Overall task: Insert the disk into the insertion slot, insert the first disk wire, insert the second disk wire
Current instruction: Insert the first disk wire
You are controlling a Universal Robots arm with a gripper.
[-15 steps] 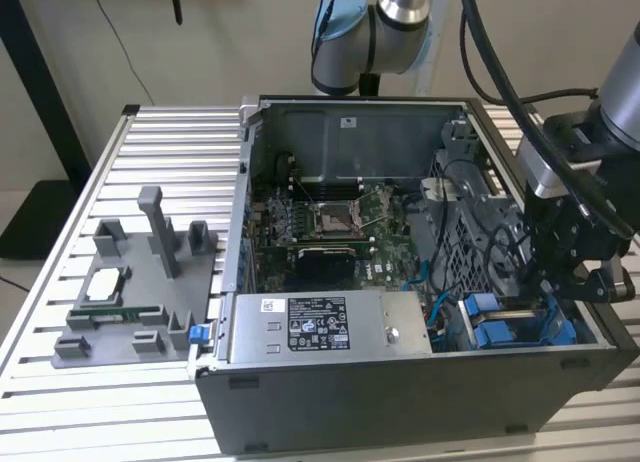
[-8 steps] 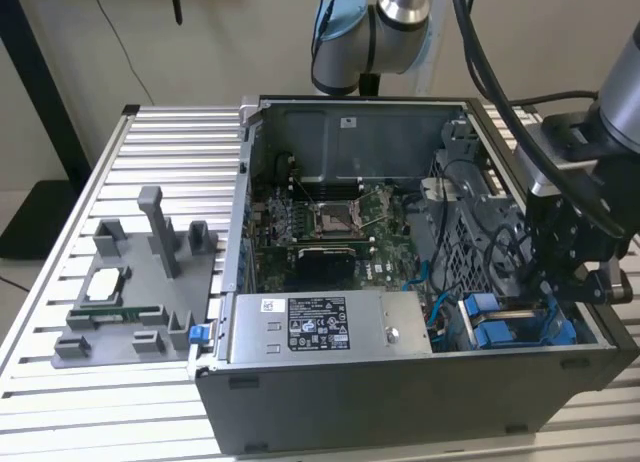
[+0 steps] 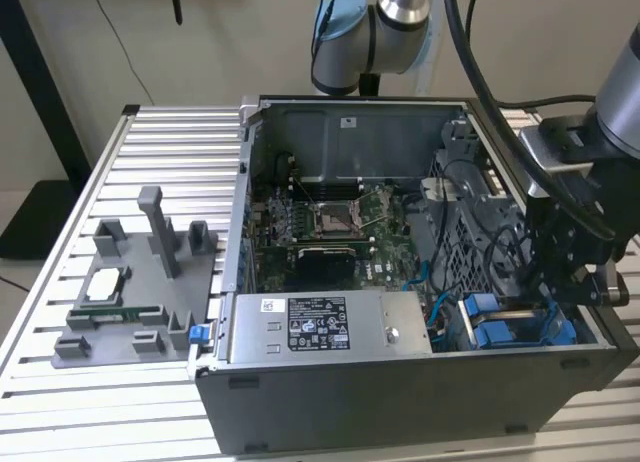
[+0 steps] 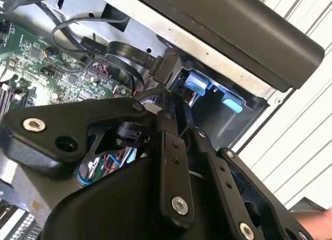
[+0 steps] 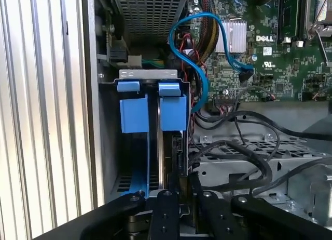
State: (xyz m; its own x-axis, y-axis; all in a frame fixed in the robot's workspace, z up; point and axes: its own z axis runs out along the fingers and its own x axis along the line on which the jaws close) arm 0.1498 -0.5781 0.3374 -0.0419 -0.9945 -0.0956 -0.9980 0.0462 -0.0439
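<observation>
First wrist view: the disk stands on edge inside the insertion slot. Its long axis runs straight away from the gripper, and its blue tab end points toward the perforated power-supply box (a second blue carrier lies parallel, just beside it). The gripper sits at the disk's near end, in line with it; jaw state cannot be told. In the exterior view the gripper is low inside the open computer case, at the exterior view's right.
</observation>
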